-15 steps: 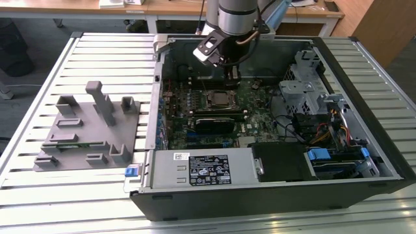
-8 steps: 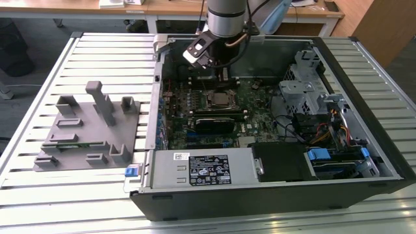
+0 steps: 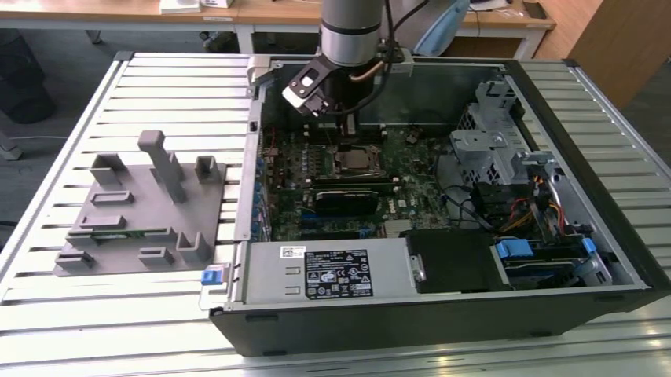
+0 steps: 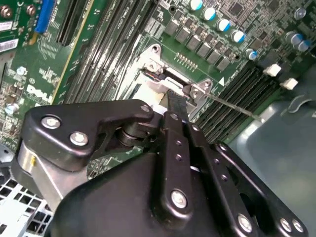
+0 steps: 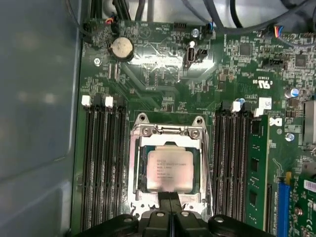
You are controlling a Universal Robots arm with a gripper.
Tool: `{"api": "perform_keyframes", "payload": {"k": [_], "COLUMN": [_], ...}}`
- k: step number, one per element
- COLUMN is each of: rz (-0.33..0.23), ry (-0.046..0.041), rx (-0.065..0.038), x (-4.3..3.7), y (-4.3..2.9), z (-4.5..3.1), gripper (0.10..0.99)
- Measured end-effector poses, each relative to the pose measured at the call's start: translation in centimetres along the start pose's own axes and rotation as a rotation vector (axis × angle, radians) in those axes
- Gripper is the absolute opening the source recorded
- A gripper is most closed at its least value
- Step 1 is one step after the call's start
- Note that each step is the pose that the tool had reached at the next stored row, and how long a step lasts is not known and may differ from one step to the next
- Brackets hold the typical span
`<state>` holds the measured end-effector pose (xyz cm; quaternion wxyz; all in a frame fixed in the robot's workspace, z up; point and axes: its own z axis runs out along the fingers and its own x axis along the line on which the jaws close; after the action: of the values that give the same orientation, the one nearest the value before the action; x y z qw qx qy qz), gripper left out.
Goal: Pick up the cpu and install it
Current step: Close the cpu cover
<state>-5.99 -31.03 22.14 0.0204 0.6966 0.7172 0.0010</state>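
The cpu [image 5: 170, 169], a small square chip with a silver top, lies flat inside the metal socket frame [image 5: 168, 131] on the green motherboard. In the exterior view the cpu [image 3: 357, 162] sits mid-board inside the open computer case. My gripper [image 5: 169, 196] hangs just above the socket's edge, its two black fingers pressed together with nothing between them. In the second wrist view the gripper [image 4: 175, 101] points down at the socket frame [image 4: 159, 69]. In the exterior view the gripper [image 3: 350, 126] reaches into the case from the far side.
Memory slots [image 5: 101, 163] flank the socket on both sides. A black block [image 3: 354, 196] lies just in front of the socket, a power supply [image 3: 325, 271] nearer still. Drive cages and cables [image 3: 504, 173] fill the case's right. A grey fixture [image 3: 147, 204] stands on the slatted table at left.
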Motion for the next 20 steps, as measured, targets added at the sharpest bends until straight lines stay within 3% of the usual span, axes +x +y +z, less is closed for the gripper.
{"api": "perform_keyframes", "payload": {"k": [11,20], "rz": [0.0,0.0], "ry": [0.0,-0.0037], "rx": [0.0,0.0], "x": [0.04,0.05], "y": [-0.09,-0.09], "z": [1.47,1.83], "gripper": [0.106,0.106]}}
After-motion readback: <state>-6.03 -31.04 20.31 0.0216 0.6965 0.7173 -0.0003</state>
